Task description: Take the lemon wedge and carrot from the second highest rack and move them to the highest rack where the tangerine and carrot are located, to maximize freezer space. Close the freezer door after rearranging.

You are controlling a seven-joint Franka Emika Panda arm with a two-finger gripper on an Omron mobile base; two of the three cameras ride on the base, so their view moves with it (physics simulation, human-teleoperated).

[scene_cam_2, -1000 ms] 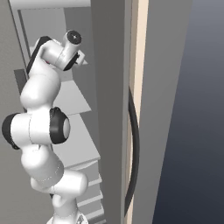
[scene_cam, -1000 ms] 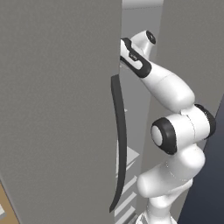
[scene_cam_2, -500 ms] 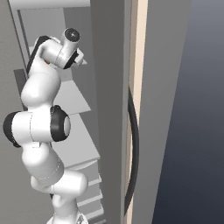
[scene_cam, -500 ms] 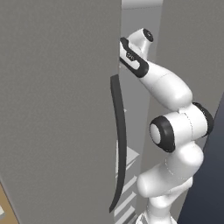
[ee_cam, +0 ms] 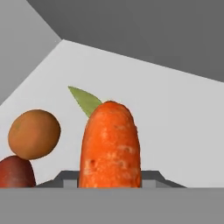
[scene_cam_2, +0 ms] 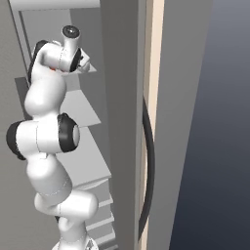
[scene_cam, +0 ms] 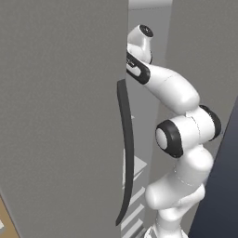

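Orange fills the hand view: a carrot (ee_cam: 110, 146) stands right at the camera, apparently clamped in the gripper, though the fingertips are hidden so I can't tell. The tangerine (ee_cam: 34, 133) sits just beside it on the freezer's (scene_cam_2: 122, 97) rack, probably the highest, ready for set-down.
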